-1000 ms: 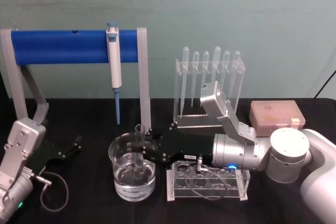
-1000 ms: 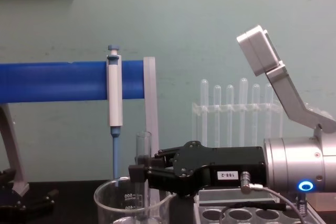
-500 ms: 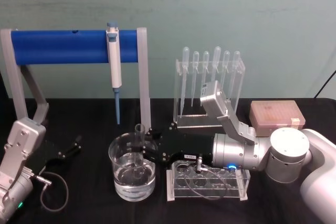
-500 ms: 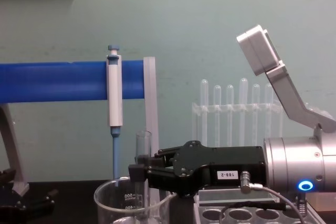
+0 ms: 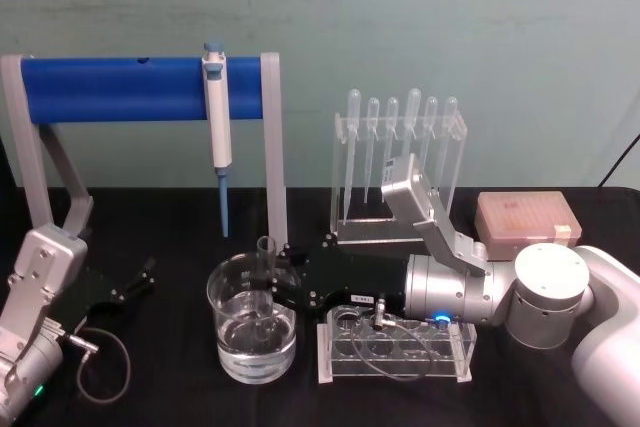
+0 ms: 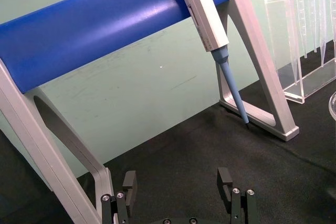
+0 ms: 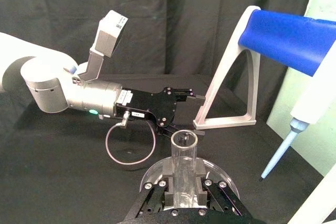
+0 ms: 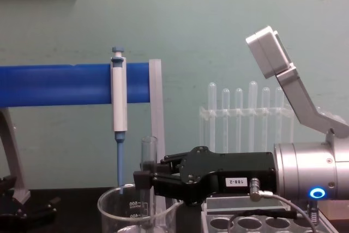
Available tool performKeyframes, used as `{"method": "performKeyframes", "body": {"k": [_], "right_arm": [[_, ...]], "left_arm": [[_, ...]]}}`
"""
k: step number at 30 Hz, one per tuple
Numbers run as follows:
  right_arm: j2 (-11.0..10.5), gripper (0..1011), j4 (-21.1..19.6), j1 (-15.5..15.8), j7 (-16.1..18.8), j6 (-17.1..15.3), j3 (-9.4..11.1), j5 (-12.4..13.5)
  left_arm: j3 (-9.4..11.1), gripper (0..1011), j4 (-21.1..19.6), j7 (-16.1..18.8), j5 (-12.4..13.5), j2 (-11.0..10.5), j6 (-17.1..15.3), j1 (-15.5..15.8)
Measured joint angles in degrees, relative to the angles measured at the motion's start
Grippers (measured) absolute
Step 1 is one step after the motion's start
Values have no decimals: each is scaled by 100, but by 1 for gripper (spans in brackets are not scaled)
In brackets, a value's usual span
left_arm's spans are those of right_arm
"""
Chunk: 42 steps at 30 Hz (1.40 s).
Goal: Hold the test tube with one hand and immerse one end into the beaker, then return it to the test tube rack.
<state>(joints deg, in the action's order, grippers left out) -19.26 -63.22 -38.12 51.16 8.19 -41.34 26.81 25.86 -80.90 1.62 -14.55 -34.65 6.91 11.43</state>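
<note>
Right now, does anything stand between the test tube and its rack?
Yes. The wall of the beaker surrounds the lower end of the test tube, held by the right gripper; a cable also drapes over the rack.

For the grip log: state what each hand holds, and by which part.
Right hand clamps the test tube on its upper part, below the rim; left hand, open, holds nothing.
</note>
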Motion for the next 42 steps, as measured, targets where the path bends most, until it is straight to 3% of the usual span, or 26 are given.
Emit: {"method": "performKeyframes", "body": {"k": [42], "right_arm": [[0, 226, 0, 0, 0, 0, 0, 0]], "left_arm": [[0, 1000, 0, 0, 0, 0, 0, 0]]}}
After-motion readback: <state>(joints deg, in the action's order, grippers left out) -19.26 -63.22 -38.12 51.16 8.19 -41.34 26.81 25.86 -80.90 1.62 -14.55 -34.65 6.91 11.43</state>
